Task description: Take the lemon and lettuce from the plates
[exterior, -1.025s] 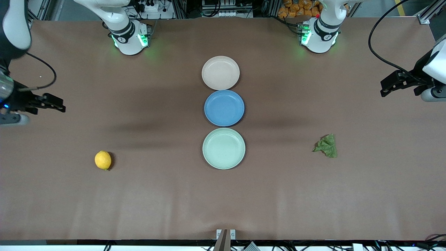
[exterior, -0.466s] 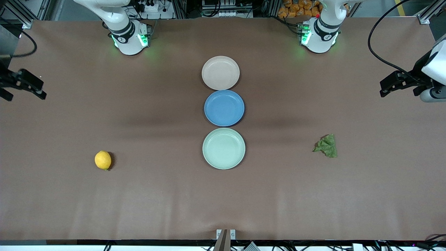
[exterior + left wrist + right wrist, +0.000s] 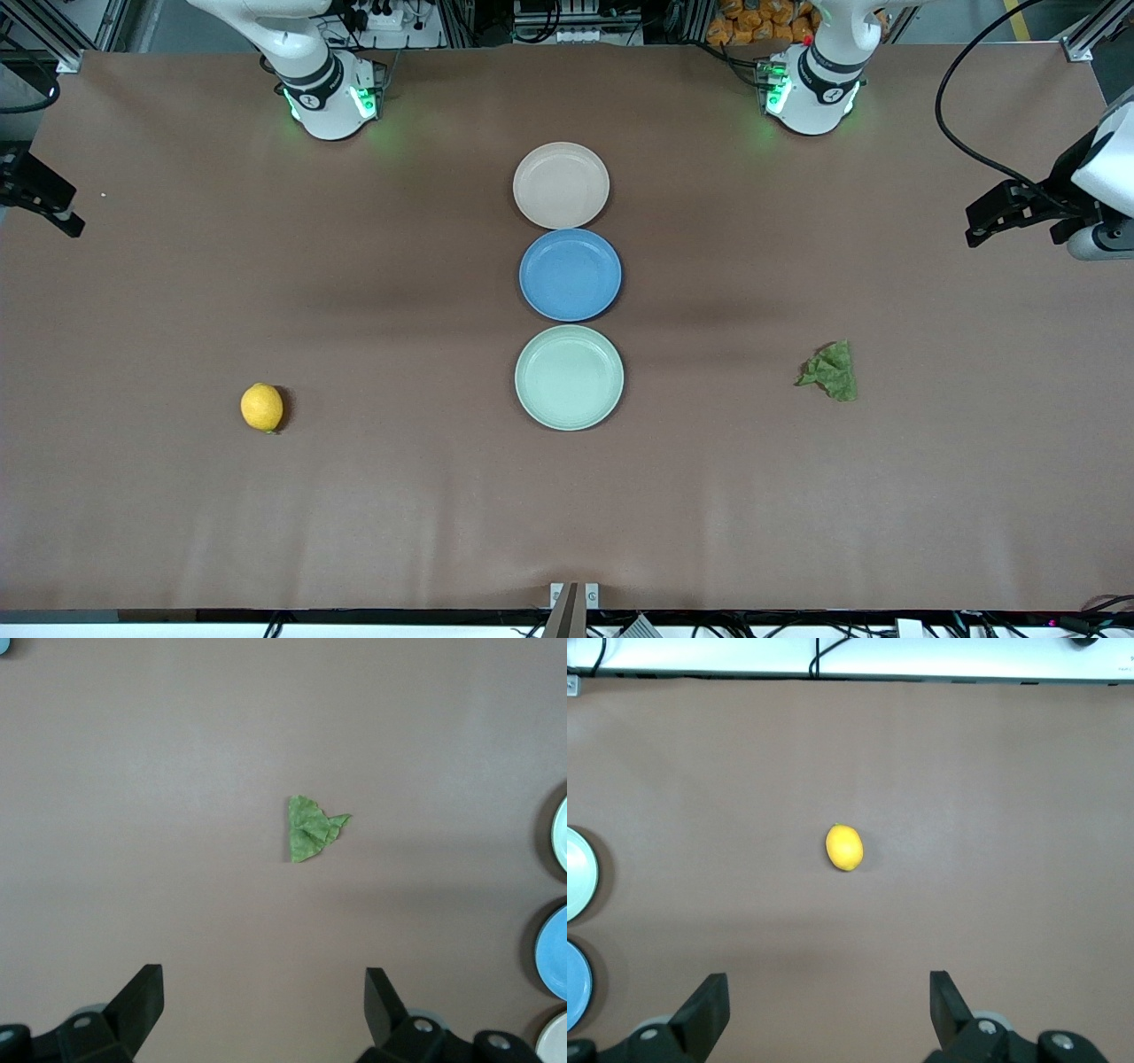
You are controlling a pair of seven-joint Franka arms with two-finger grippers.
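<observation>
Judging by the layout, removal looks finished: small yellow dimpled lemon [image 3: 261, 407] lies on bare brown table [image 3: 399, 514] at nine o'clock of the empty mint plate [image 3: 569, 377], wrinkly green lettuce [image 3: 830, 370] at three; cream plate [image 3: 561, 184] at twelve, empty. Right gripper [image 3: 824, 1014] and left gripper [image 3: 261, 1010] hang wide apart, empty, over the table's ends.

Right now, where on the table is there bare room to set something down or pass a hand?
Bare tabletop lies between the lemon and the mint plate, and between that plate and the lettuce. It is crowded only mid-table, where the cream plate, blue plate and mint plate line up closely.
</observation>
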